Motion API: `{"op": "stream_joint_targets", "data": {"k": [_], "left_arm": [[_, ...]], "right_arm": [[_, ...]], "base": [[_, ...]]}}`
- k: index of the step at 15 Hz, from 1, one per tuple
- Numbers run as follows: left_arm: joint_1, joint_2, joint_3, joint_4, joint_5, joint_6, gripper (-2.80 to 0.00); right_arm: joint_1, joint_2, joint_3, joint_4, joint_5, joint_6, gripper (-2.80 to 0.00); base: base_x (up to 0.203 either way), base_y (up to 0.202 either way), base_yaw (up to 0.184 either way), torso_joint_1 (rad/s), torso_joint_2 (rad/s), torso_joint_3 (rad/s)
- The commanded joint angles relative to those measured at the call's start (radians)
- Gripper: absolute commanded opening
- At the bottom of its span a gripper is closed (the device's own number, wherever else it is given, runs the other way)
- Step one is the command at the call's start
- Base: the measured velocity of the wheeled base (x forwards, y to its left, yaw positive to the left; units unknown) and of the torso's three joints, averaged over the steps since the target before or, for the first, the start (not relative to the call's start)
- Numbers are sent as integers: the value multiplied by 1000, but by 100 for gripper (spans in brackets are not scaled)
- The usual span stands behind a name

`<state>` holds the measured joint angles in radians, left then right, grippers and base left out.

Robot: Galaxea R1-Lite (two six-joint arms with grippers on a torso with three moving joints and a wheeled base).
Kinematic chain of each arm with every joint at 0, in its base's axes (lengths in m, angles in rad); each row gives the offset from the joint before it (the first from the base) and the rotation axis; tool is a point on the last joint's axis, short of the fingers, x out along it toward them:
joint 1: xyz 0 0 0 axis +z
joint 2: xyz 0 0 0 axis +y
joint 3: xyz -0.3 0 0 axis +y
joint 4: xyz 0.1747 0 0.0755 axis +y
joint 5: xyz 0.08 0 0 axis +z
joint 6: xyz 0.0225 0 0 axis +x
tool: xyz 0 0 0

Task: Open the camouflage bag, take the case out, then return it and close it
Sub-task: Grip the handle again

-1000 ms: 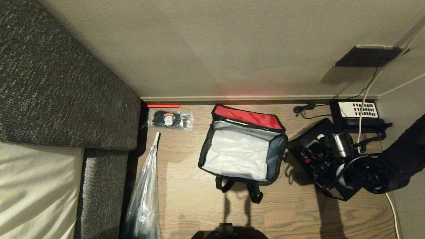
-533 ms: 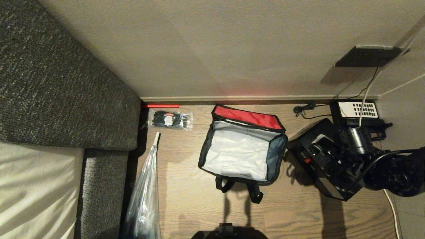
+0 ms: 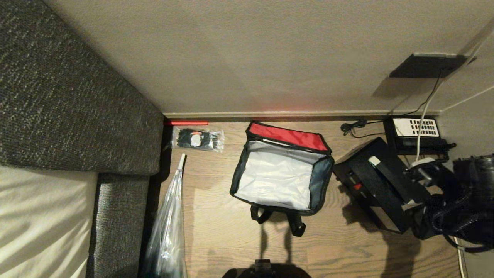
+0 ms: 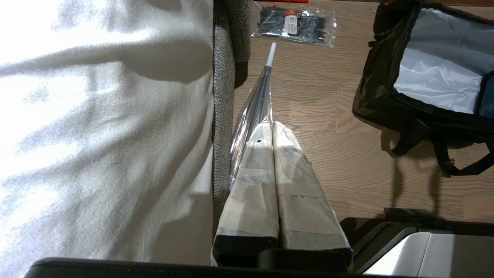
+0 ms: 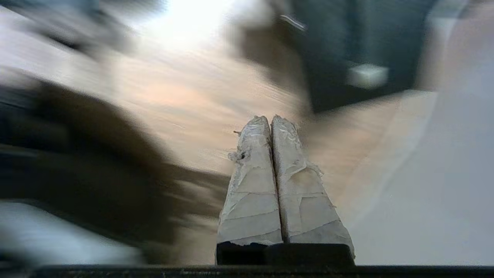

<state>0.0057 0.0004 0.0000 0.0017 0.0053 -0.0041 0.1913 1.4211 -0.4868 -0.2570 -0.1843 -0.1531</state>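
Two padded fingers (image 5: pixel 251 170) of the right gripper (image 5: pixel 270 123) are pressed together on nothing, the case (image 3: pixel 376 185) on the floor just beside it, the open camouflage bag (image 3: pixel 281 173) beyond; approaching shut, it would shove the case rather than grasp it

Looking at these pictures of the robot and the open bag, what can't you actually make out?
- Right wrist view: motion blur smears everything beyond the shut right gripper.
- Head view: the right arm covers the case's near end.
- Packet: label print too small to read.
- Bag: camouflage outside mostly hidden in head view, cut off in left wrist view.
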Motion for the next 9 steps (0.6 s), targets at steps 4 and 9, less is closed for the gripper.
{"op": "stream_joint_targets", "data": {"k": [4, 9], "left_arm": [[0, -2, 3, 0, -1, 0, -280], [0, -2, 3, 0, 1, 0, -280]], "right_arm": [[-4, -176, 4, -94, 251, 467, -280], [-16, -220, 1, -140, 174, 516, -280]], "base": [[0, 0, 0, 0, 0, 0], [0, 0, 0, 0, 0, 0]]}}
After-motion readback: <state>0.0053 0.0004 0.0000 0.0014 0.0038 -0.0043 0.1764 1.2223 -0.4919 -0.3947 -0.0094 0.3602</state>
